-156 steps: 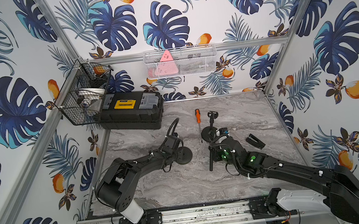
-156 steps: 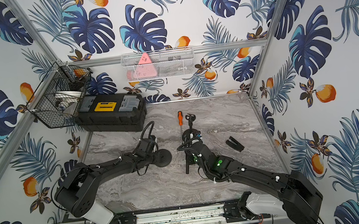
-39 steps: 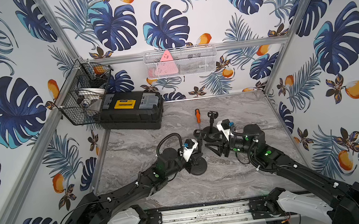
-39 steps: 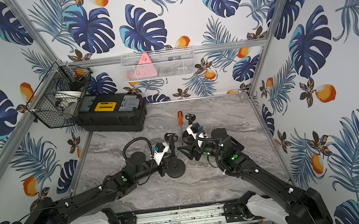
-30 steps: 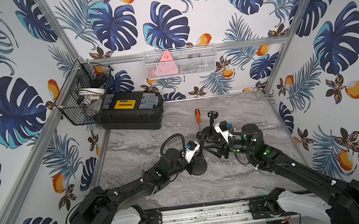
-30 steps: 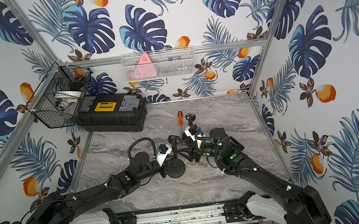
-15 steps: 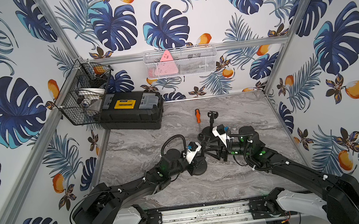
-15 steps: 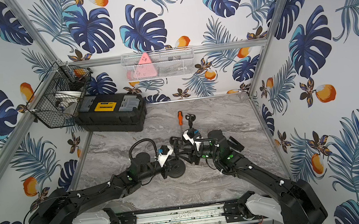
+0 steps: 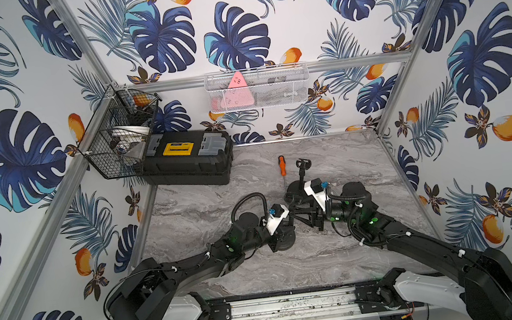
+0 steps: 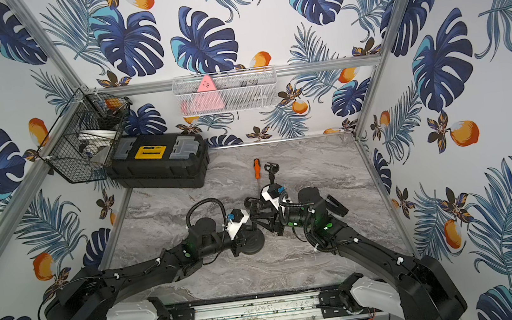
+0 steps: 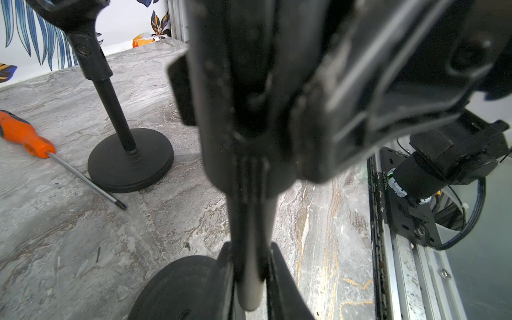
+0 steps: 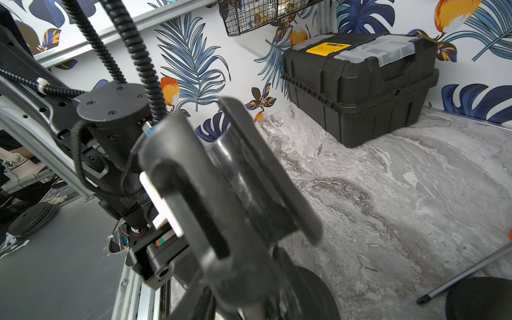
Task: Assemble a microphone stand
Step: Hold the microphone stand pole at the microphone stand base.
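A black microphone stand has its round base [image 9: 284, 243] on the marble table, and its pole [image 11: 250, 249] stands upright between the fingers of my left gripper [image 11: 250, 266], which is shut on it well above the base. In both top views my left gripper [image 9: 278, 236] sits beside that base. A black U-shaped microphone clip [image 12: 221, 180] sits over the pole's top, and my right gripper [image 12: 243, 288] is closing on the clip's lower end. From above, my right gripper [image 9: 292, 211] reaches in from the right. The joint between clip and pole is hidden.
A second, complete stand [image 9: 296, 189] rises behind the grippers, with an orange screwdriver [image 9: 281, 166] lying beside it. A black toolbox [image 9: 188, 159] and a wire basket [image 9: 119, 141] fill the back left corner. A small black part [image 10: 336, 206] lies right of my right arm.
My right gripper has shifted a little to the left, over the pole's top, and its jaws are open wider around the clip. The left gripper has taken hold of the pole.
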Motion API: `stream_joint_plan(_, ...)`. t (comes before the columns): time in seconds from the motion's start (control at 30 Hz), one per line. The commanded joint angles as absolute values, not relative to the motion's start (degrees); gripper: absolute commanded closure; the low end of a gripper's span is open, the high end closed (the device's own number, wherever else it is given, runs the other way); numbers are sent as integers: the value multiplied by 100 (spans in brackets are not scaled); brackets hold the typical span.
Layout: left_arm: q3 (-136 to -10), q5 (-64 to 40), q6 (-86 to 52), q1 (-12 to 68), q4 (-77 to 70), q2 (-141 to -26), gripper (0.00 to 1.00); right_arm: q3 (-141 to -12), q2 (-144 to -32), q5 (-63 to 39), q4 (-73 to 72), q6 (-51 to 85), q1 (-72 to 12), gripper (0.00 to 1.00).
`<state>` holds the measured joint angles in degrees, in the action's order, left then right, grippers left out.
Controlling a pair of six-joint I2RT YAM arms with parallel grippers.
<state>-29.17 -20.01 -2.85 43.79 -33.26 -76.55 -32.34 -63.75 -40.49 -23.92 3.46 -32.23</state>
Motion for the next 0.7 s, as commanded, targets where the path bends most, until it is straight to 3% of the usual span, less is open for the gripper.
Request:
stream_joint_plan(0.0, -2971, -2137, -174, 4377, -3612, -7682, 92, -3208, -6365, -4139, -2646, 318, -3244, 71)
stream_joint_plan(0.2, -2971, -2197, -165, 4377, -3597, -7686, 92, -3232, -6412, -4125, -2602, 261, -3261, 82)
stream_joint_plan(0.33, -2953, -2107, -188, 4377, -3617, -7673, 88, -3179, -6425, -4087, -2657, 178, -3278, 95)
stream_joint_plan(0.4, -2921, -2038, -241, 4377, -3659, -7657, 80, -3141, -6441, -4079, -2729, 141, -3294, 95)
stream_joint_plan(0.57, -2817, -1709, -275, 4377, -3662, -7545, 42, -3043, -6546, -3964, -2949, -140, -3460, 100)
stream_joint_plan(0.67, -2704, -1462, -185, 4377, -3691, -7440, 33, -2841, -6624, -3802, -3437, -349, -3592, 100)
